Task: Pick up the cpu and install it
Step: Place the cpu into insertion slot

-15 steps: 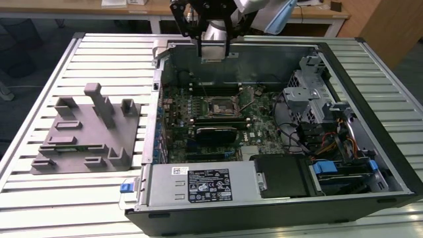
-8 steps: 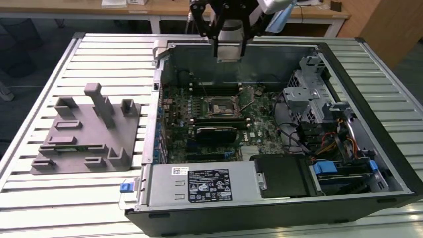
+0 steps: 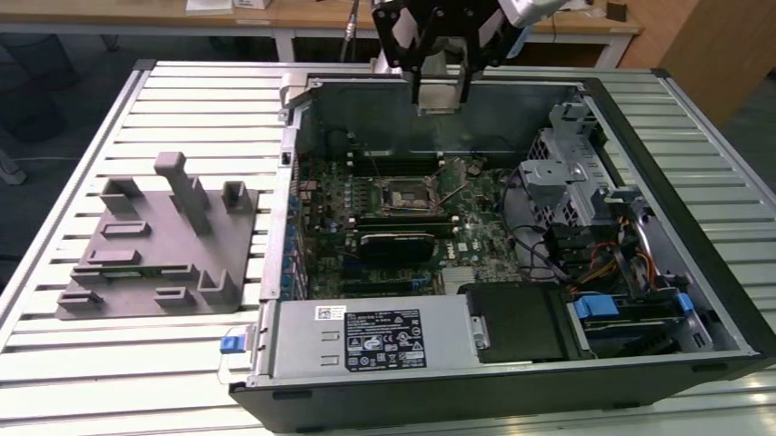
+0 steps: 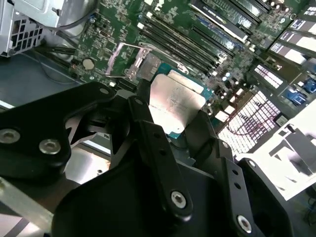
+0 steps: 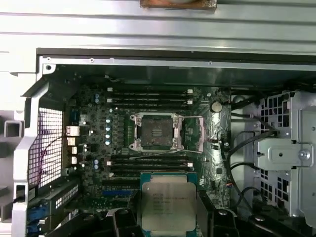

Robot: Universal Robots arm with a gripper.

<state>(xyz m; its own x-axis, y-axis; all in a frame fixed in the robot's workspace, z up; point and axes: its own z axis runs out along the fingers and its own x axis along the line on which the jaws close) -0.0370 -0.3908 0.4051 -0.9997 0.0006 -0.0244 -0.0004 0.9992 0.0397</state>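
The cpu (image 5: 168, 203) sits between the jaws, above the case (image 3: 485, 400); the socket (image 5: 154, 131) lies below them, the fixture block (image 3: 145, 245) aside on the table (image 3: 145, 363).

cpu (image 5: 168, 202) brushed metal; gripper (image 3: 439, 91) matt black

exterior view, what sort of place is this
Probably a robotics lab or workshop bench: an open computer case lies on a slatted metal table, a grey fixture block sits beside it, and wooden desks stand behind. The pincer holds the cpu above the case.
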